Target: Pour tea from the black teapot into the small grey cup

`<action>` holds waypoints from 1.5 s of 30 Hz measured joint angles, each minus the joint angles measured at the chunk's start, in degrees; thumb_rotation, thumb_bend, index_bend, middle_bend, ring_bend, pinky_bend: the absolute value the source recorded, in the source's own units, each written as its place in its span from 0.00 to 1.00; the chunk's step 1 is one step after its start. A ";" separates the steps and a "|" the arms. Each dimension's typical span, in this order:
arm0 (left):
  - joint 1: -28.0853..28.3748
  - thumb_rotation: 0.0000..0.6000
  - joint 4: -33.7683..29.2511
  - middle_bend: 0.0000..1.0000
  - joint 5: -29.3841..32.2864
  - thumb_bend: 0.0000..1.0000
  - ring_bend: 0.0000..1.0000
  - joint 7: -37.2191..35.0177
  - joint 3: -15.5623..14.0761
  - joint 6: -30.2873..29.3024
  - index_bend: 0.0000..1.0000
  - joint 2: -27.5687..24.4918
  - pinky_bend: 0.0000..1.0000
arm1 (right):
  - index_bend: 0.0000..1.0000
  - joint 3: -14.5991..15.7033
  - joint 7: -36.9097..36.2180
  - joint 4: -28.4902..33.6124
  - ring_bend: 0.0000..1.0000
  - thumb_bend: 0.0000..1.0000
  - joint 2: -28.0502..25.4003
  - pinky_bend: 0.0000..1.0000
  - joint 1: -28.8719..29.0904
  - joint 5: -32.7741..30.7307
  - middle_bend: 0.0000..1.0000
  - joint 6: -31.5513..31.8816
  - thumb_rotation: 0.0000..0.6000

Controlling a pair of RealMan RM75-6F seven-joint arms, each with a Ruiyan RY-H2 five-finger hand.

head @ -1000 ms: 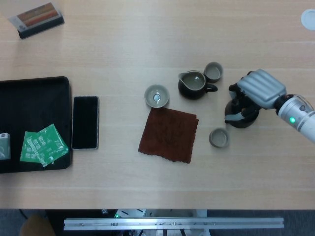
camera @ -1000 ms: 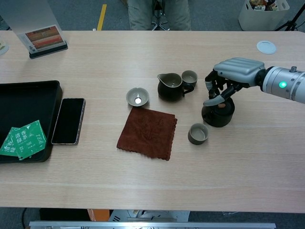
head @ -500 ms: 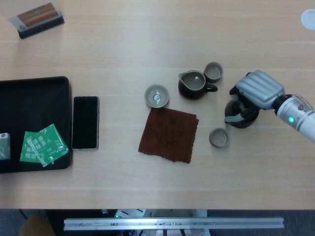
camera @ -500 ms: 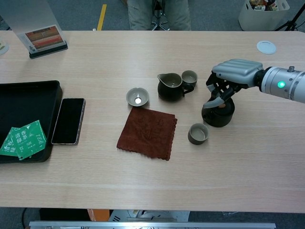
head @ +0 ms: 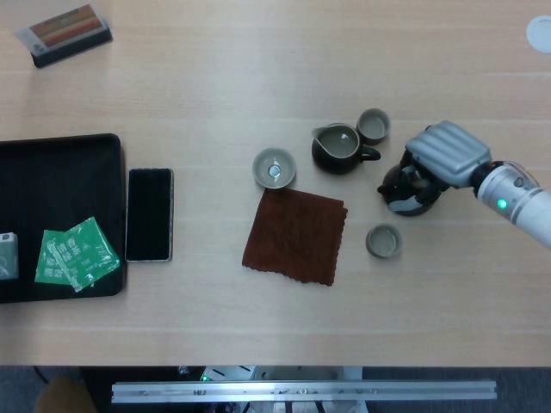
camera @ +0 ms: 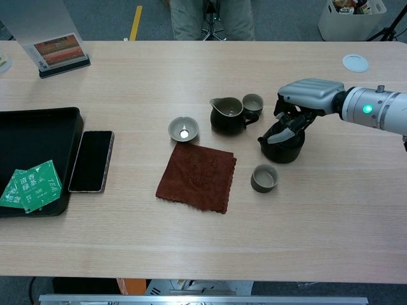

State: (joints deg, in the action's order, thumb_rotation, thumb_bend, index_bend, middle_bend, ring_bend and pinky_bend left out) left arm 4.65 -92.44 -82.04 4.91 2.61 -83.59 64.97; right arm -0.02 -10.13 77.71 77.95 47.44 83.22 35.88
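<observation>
The black teapot point(head: 400, 198) point(camera: 278, 150) is on the right side of the table with its spout pointing left. My right hand point(head: 446, 153) point(camera: 310, 95) grips it from above, fingers curled around its top and handle. The small grey cup point(head: 383, 241) point(camera: 264, 178) stands just in front of the teapot, a little to its left, apart from it. The hand hides the teapot's lid. My left hand shows in neither view.
A dark pitcher point(head: 337, 148) point(camera: 226, 115) and a second grey cup point(head: 373, 126) stand left of the teapot. A brown cloth point(head: 295, 234), a small bowl point(head: 274, 168), a phone point(head: 150, 213) and a black tray point(head: 60, 155) lie further left.
My right hand has closed on the teapot and shifted it a little to the left, toward the pitcher. The small grey cup has not moved.
</observation>
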 measured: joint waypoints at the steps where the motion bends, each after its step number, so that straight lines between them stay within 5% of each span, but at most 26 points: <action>1: -0.01 1.00 0.04 0.29 0.01 0.39 0.23 -0.03 -0.01 0.01 0.27 0.00 0.22 | 0.86 0.05 -0.14 -0.09 0.74 0.07 0.05 0.40 0.07 0.03 0.84 -0.16 0.46; 23: -0.20 1.00 0.34 0.29 0.27 0.39 0.23 -0.30 -0.06 0.15 0.27 -0.08 0.21 | 1.00 -0.24 -0.77 -0.23 0.88 0.06 0.59 0.40 1.01 -2.03 0.97 -2.60 0.44; 28: -0.27 1.00 0.32 0.29 0.24 0.39 0.23 -0.37 -0.03 0.02 0.27 -0.22 0.21 | 1.00 -0.65 -1.66 0.13 0.89 0.02 0.16 0.40 1.05 -2.59 0.99 -2.76 0.37; 36: -0.36 1.00 0.10 0.29 0.05 0.39 0.23 -0.36 -0.07 -0.13 0.27 -0.38 0.22 | 1.00 -1.37 -3.25 1.68 0.91 0.00 -1.20 0.40 0.82 -3.20 1.00 -2.31 0.01; 40: -0.35 1.00 0.00 0.29 -0.04 0.39 0.23 -0.32 -0.06 -0.18 0.27 -0.44 0.22 | 1.00 -1.62 -3.88 2.25 0.91 0.01 -2.23 0.40 0.75 -3.09 1.00 -2.05 0.00; 45: -0.37 1.00 -0.18 0.29 -0.09 0.39 0.23 -0.27 -0.07 -0.21 0.27 -0.56 0.21 | 1.00 -2.08 -3.52 3.10 0.91 0.15 -3.40 0.40 0.80 -3.28 1.00 -1.64 0.01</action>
State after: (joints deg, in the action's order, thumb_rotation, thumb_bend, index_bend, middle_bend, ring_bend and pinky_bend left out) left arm 4.28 -92.62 -82.13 4.64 2.54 -83.81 64.40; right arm -2.10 -13.64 80.81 74.55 48.24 79.94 34.25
